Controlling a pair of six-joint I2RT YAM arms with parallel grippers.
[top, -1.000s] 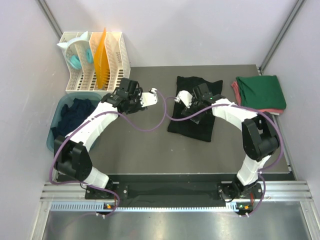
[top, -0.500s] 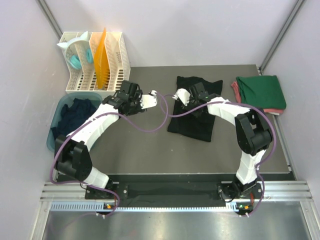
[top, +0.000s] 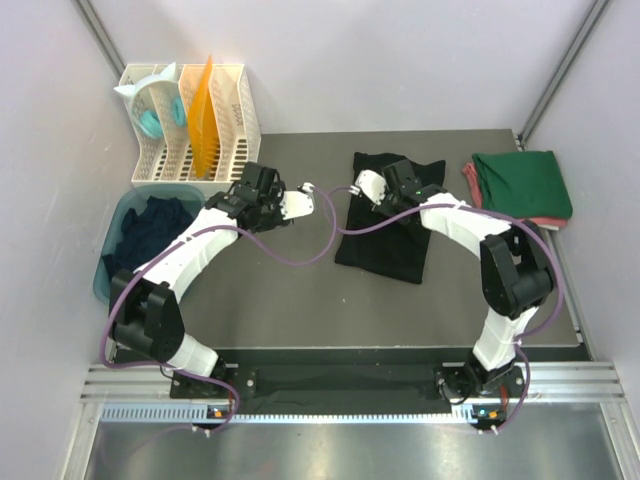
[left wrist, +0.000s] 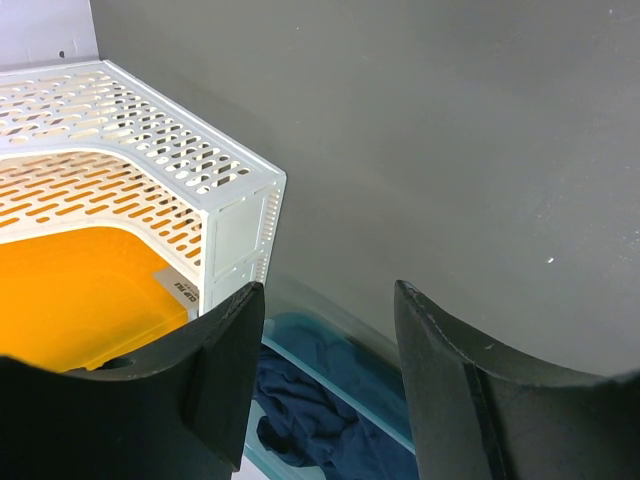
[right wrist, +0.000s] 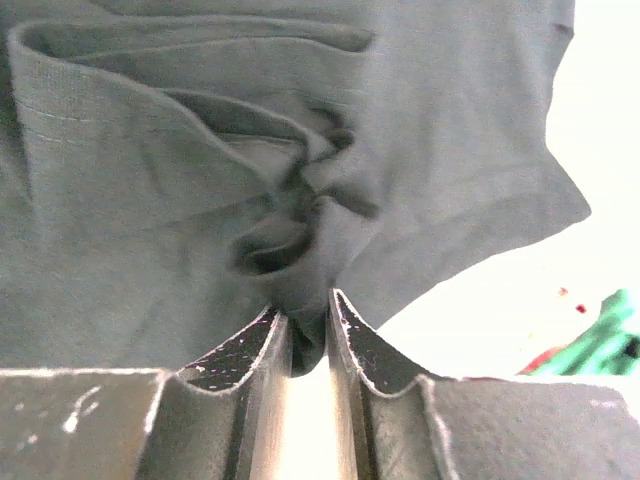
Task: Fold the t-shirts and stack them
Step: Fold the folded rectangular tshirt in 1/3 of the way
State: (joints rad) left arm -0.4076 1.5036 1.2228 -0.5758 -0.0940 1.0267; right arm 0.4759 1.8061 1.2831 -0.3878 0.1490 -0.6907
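Note:
A black t-shirt (top: 392,235) lies partly folded on the dark table, right of centre. My right gripper (top: 368,188) is over it. In the right wrist view the right gripper (right wrist: 308,312) is shut on a bunched fold of this t-shirt (right wrist: 200,150), and the cloth wrinkles just above the fingertips. At the far right a folded dark green t-shirt (top: 522,183) lies on a pinkish-red one (top: 467,177). A navy t-shirt (top: 148,230) sits crumpled in the teal tub. My left gripper (top: 303,192) hovers open over bare table, holding nothing.
The white slotted rack (top: 192,125) with an orange folder (top: 203,112) stands at the back left. The teal tub (top: 104,272) is just in front of it, off the table's left edge. In the left wrist view the rack (left wrist: 215,190) and the tub's navy cloth (left wrist: 310,400) lie below the open left gripper (left wrist: 328,295).
My right gripper has closed on the black t-shirt after shifting slightly toward the back. The left arm has barely moved and stays open.

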